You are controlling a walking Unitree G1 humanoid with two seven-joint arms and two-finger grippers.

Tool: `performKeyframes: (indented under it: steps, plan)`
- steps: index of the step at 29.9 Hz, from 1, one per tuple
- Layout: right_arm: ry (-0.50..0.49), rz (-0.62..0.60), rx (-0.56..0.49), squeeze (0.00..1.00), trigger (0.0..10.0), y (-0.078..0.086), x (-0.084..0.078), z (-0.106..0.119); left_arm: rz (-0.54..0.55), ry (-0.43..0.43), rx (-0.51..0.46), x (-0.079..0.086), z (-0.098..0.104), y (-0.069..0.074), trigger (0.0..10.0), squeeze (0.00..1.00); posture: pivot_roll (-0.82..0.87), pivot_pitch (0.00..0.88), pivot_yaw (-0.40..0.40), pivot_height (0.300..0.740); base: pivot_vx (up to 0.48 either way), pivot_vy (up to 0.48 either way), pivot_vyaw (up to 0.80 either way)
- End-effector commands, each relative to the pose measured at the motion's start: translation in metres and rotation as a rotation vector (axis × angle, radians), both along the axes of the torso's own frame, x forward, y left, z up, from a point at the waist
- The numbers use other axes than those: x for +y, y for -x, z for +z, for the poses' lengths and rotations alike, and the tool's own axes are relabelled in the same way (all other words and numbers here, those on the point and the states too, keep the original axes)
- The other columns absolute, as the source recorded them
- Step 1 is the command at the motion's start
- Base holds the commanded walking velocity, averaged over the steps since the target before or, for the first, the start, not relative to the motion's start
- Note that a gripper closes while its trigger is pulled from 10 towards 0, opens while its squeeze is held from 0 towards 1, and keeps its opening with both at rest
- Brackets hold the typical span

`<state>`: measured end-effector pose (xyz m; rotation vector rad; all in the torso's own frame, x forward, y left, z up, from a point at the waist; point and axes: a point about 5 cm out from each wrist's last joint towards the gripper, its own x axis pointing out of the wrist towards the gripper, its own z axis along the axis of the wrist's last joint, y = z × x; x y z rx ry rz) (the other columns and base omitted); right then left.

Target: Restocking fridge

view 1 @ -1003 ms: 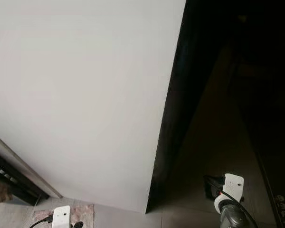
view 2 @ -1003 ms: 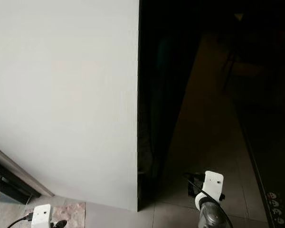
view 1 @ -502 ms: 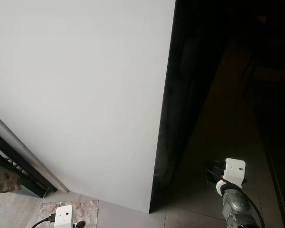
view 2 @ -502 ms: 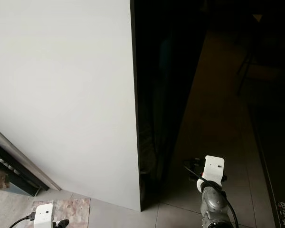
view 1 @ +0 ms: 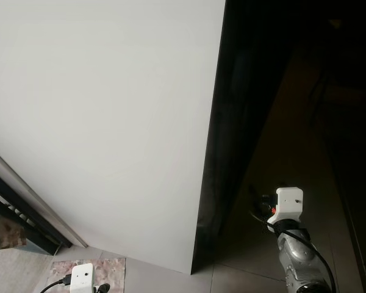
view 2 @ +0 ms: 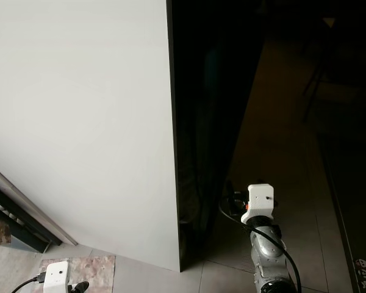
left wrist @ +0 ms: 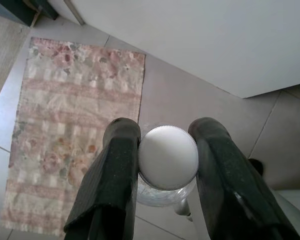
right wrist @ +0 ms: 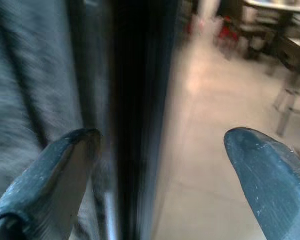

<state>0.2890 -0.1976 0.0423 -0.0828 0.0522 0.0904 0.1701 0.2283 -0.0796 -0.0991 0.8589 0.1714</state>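
Beside the fridge (view 1: 110, 122), the left gripper (left wrist: 162, 150) clamps a white-capped clear bottle (left wrist: 167, 157), its contents unclear, while the right gripper (right wrist: 160, 150) gapes wide and empty.

Silver right arm (view 2: 265, 256) with a white wrist block (view 2: 258, 201), black cable and black jaws.

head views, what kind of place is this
Probably a home kitchen or hallway beside a fridge: a tall white panel with a dark glossy front, tiled floor, and a patterned mat.

A patterned rug (left wrist: 70, 130) lies on the tiled floor (left wrist: 190, 105).
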Motion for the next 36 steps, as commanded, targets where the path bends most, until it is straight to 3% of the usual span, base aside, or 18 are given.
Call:
performKeyframes:
  steps: [1, 6, 18, 24, 36]
  plan:
    - [0.001, 0.046, -0.004, 0.0, 10.0, -0.001, 0.008, 0.002, -0.004, -0.01, -0.004, 0.001, 0.001, 0.0, 10.0, 0.0, 0.0, 0.033, 0.008, 0.74, 0.0, 0.0, 0.0]
    - [-0.004, 0.098, -0.034, 0.0, 10.0, -0.006, 0.018, 0.013, -0.003, -0.008, -0.005, 0.001, 0.0, 0.0, 10.0, 0.0, 0.0, 0.035, 0.006, 0.74, 0.0, 0.0, 0.0]
    - [0.021, 0.081, -0.026, 0.0, 10.0, -0.029, 0.027, 0.025, 0.01, -0.004, -0.002, 0.0, 0.0, 0.001, 10.0, 0.0, 0.0, 0.041, 0.001, 0.74, 0.0, 0.0, 0.0]
    - [-0.017, 0.123, -0.021, 0.0, 10.0, -0.035, 0.045, 0.029, 0.026, 0.001, -0.001, 0.001, -0.001, 0.003, 10.0, 0.0, 0.01, 0.044, 0.001, 0.74, 0.0, 0.0, 0.0]
    - [0.021, 0.101, -0.044, 0.0, 10.0, -0.052, 0.047, 0.043, 0.021, 0.0, 0.002, 0.0, -0.002, 0.005, 10.0, 0.0, 0.01, 0.046, -0.002, 0.74, 0.0, 0.0, 0.0]
